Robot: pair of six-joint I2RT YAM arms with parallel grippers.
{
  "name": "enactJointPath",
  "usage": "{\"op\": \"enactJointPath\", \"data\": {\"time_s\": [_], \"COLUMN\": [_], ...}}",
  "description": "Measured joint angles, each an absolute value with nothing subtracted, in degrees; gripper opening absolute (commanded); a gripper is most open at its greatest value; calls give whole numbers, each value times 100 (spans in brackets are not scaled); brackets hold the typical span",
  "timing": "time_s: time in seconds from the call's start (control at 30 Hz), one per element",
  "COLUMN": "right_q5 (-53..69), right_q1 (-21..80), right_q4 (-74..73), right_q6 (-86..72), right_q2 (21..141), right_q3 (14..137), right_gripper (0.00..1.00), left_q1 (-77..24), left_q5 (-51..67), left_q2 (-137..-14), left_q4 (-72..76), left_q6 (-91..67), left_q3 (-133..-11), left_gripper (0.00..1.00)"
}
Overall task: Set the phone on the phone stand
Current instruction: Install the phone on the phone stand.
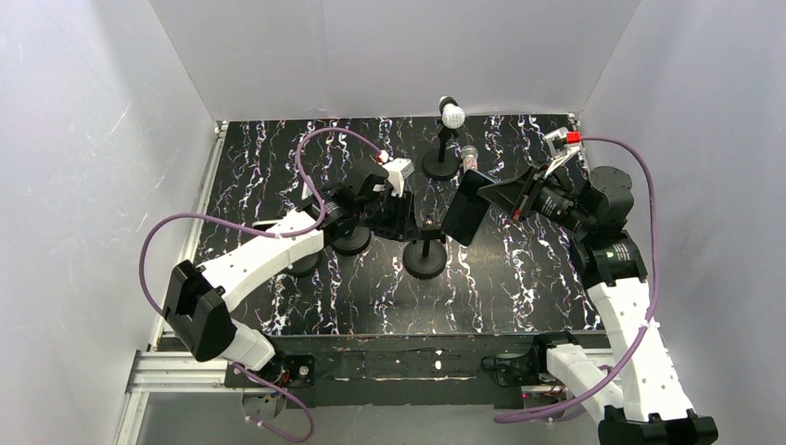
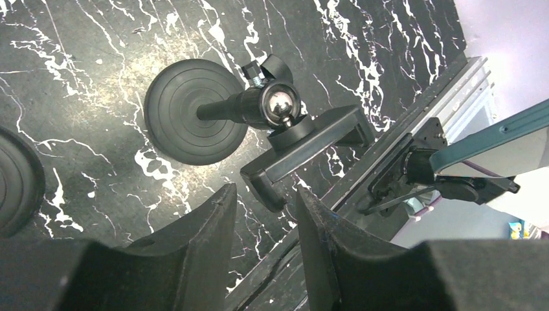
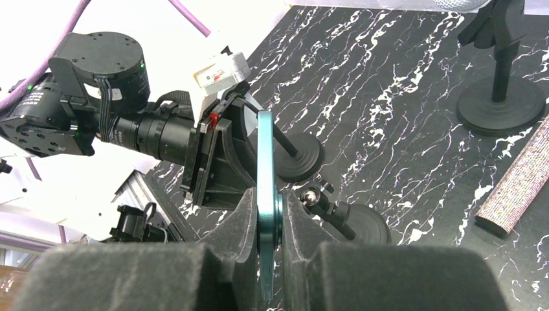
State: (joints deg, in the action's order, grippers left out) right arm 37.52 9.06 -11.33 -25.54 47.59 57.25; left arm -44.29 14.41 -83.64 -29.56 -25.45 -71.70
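The right fingers point(image 3: 241, 223) are clamped on the teal phone point(image 3: 267, 181). They hold it edge-on in the air above the table point(image 1: 519, 278), near the phone stand point(image 2: 236, 107) but not yet on it. The left fingers point(image 2: 210, 227) stand apart, straddling the lower end of the stand's clamp cradle point(image 2: 311, 139) without visibly pressing it. The cradle pivots on a ball joint point(image 2: 280, 103), so an off-centre squeeze could swing it away or tip the round base point(image 2: 191, 110). The phone, pinched near one end, could twist in the grip, or catch the cradle's lip and slip out.
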Motion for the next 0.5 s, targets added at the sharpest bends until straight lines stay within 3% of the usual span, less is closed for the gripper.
{"op": "enactJointPath", "data": {"time_s": [0.13,0.33,0.5], "right_q5": [3802,3841,4003], "right_q1": [906,906,906], "right_q4": [-1011,-1009,-934], "right_q6": [-2571,-2589,-2646], "right_q2": [4882,5100,5194], "right_q3": [5725,5732,5754], "right_gripper": [1,1,1], "left_q1": [-4442,-4445,-4442], "left_q5": [1323,1232,1160], "left_q2": [-8374,-8449,-8473], "left_q4": [-3011,-3050,-3068], "left_q6": [-2464,-2272,-2058], "left_q3": [-7170,-7170,-7196], "left_gripper": [38,21,19]}}
